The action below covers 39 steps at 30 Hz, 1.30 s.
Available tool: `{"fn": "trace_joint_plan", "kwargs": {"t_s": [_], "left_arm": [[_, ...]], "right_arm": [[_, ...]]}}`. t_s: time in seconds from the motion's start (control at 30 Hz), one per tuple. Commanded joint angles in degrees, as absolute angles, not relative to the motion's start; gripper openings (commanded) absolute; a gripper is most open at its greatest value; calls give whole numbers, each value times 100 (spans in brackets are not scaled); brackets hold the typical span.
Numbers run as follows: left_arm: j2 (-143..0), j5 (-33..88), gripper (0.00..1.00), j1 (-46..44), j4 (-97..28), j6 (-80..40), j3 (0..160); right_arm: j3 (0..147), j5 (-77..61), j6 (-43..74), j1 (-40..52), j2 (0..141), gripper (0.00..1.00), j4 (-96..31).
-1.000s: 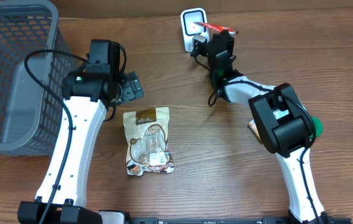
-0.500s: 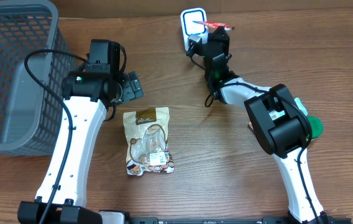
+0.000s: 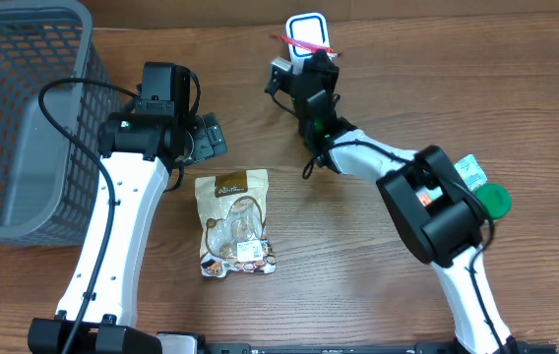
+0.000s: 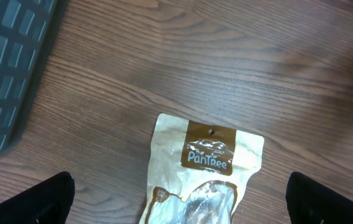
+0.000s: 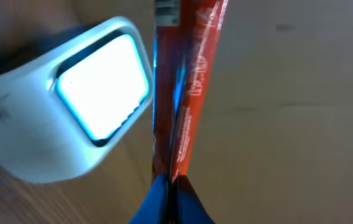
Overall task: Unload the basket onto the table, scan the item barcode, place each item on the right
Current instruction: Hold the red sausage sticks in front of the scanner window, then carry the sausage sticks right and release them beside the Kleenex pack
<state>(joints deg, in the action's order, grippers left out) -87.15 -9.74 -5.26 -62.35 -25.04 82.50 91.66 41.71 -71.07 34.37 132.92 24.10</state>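
At the far left I see a grey mesh basket at the edge of the wooden table; its wall also fills the left corner of the left wrist view. Just right of the basket, the left arm reaches up the table. The left gripper hangs above the wood with its jaws fully apart and nothing between them. In the left wrist view the two dark fingers sit at the bottom corners of the frame. Below and between them lies a flat snack pouch with a brown label at its upper end. It rests on the table and is apart from the gripper. Toward the middle, at the far edge of the table, stands a white scanner with a lit, blue-rimmed window. The right gripper is clamped on a thin red packet. From overhead the packet crosses the lower edge of the scanner window. In the right wrist view the blue fingertips pinch the packet's lower end. The packet stands edge-on just beside the glowing window. I cannot tell whether packet and scanner touch. At the far right, beside the right arm's wrist housing, lie a small teal packet and a green round object.
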Motion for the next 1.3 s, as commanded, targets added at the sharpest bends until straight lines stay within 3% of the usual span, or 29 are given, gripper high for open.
{"fn": "trace_joint_plan", "kwargs": {"t_s": [0.0, 0.13, 0.27, 0.4, 0.53, 0.67, 1.03, 1.07, 1.13, 1.27], "left_arm": [[-8687, -1068, 100, -526, -6233, -2421, 8298], [-8687, -1068, 100, -526, -6233, -2418, 8298], [-8687, -1068, 100, -526, -6233, -2421, 8298], [-8687, -1068, 100, -526, -6233, -2421, 8298], [-8687, -1068, 100, -526, -6233, -2421, 8298], [-8687, -1068, 100, -526, -6233, -2418, 8298], [-8687, -1068, 100, -526, -6233, -2421, 8298], [-8689, -1068, 100, -526, -6233, -2421, 8298], [-8687, -1068, 100, -526, -6233, -2421, 8298], [-8687, -1068, 100, -526, -6233, -2418, 8298]], "right_arm": [[9295, 4995, -5513, 3481, 12149, 3, 1966], [9295, 6250, -3621, 3573, 11437, 3, 220], [9295, 6587, -1181, 3599, 10892, 3, -2825], [9295, 4799, 854, 3507, 10704, 3, -5669], [9148, 2624, 1245, 3166, 10707, 3, -7087], [8772, 1697, 1249, 2729, 10707, 4, -7671], [7712, 1682, 1243, 1767, 10707, 4, -7210], [7708, 1680, 1243, 1750, 10707, 6, -7205], [7708, 1682, 1243, 1732, 10707, 22, -7207], [7710, 1695, 1216, 1734, 10707, 36, -7116]]}}
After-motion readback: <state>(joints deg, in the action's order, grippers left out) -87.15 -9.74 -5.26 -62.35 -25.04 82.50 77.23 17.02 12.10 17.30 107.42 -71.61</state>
